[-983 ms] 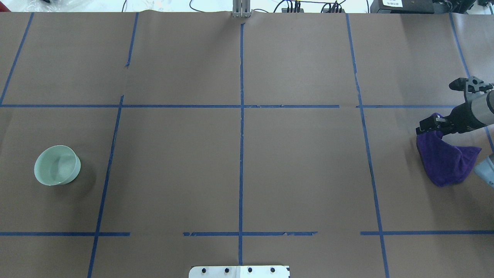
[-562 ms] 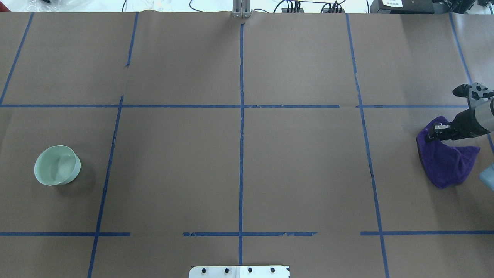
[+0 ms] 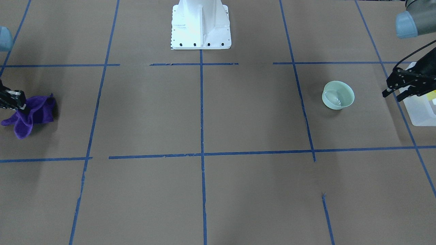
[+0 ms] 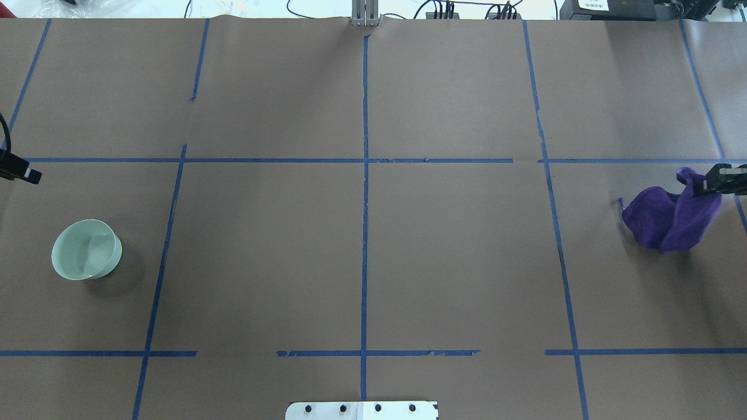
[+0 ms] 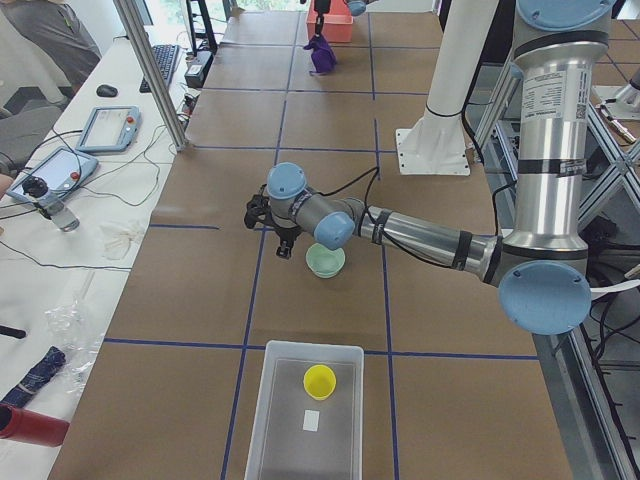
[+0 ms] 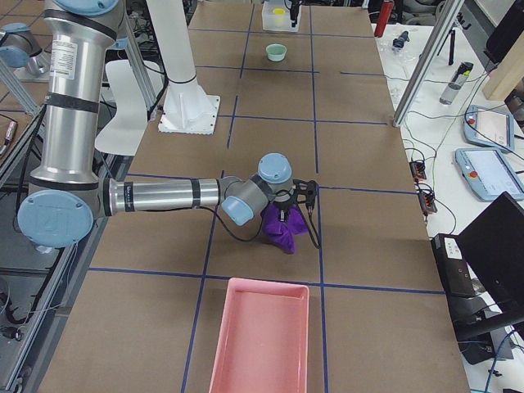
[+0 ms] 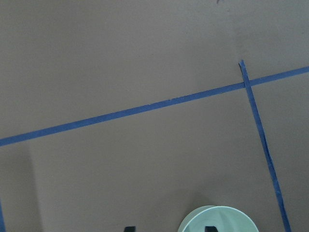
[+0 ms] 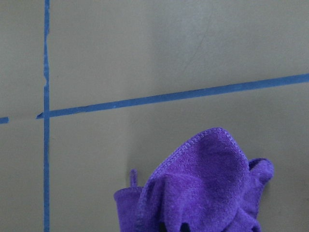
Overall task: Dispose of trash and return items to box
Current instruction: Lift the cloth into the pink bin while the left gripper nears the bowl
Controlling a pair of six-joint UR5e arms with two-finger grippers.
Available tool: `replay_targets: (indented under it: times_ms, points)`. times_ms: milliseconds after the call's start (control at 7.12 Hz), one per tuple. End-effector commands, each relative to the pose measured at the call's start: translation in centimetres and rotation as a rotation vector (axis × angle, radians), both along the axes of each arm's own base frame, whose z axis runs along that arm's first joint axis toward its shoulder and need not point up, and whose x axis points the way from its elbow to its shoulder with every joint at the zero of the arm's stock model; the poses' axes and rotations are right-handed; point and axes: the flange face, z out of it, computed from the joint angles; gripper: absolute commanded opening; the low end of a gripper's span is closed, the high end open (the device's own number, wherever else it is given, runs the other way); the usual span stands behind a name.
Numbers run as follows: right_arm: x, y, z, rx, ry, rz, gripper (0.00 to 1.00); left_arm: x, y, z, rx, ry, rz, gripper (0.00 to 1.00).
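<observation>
Front-facing, bowl: mint-green bowl (image 3: 338,95) sits upright on the counter (image 3: 204,112), outside the box (image 3: 420,114) and near it.
Front-facing, left gripper: left gripper (image 3: 391,97) hangs between bowl and box, against the box's corner in this view; jaws apart, nothing held.
Front-facing, right gripper: right gripper (image 3: 18,103) at the frame edge, closed on the upper fold of a purple cloth (image 3: 30,114); lower folds hang clear of the counter.
Overhead, layout: bowl far on the robot's left, cloth far on its right, well apart. Only a tip of the left gripper shows at the edge, beyond the bowl.
Exterior left, cup: yellow cup (image 5: 320,381) stands inside the box; bowl lies just under the near arm's wrist.
Exterior right, tray: pink tray (image 6: 260,344) lies near the camera; the cloth hangs close beyond its far end.
Left wrist, view: two fingertips (image 7: 208,228) set wide, one over the bowl's rim, one beside it.
Right wrist, view: cloth bunched up into the gripper, blue tape (image 8: 169,96) behind it.
</observation>
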Motion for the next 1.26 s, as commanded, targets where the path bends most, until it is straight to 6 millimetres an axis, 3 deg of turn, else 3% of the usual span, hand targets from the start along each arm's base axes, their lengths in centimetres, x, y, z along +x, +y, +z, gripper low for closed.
replay_targets:
  times_ms: [0,140,421,562,843,1124]
  points:
    - [8.5,0.7,1.8,0.055,0.020,0.057,0.00,4.3,0.4,-0.6,-0.045,-0.032,-0.035,0.59]
    - [14.3,1.2,2.3,0.072,0.037,0.065,0.00,4.3,0.4,-0.7,-0.025,-0.020,-0.033,0.62]
    - [21.3,3.0,1.8,0.100,0.076,0.091,0.00,4.6,0.6,-0.5,-0.019,-0.011,-0.032,0.63]
    - [24.6,4.3,2.7,0.121,0.116,0.093,0.00,4.7,0.6,-0.4,-0.020,-0.012,-0.030,0.63]
    - [29.6,5.4,3.7,0.144,0.243,0.044,0.00,4.7,0.5,0.4,-0.033,-0.020,-0.030,0.69]
    - [31.2,6.1,6.9,0.133,0.389,-0.042,0.00,6.2,1.3,1.7,-0.047,-0.040,0.001,0.70]
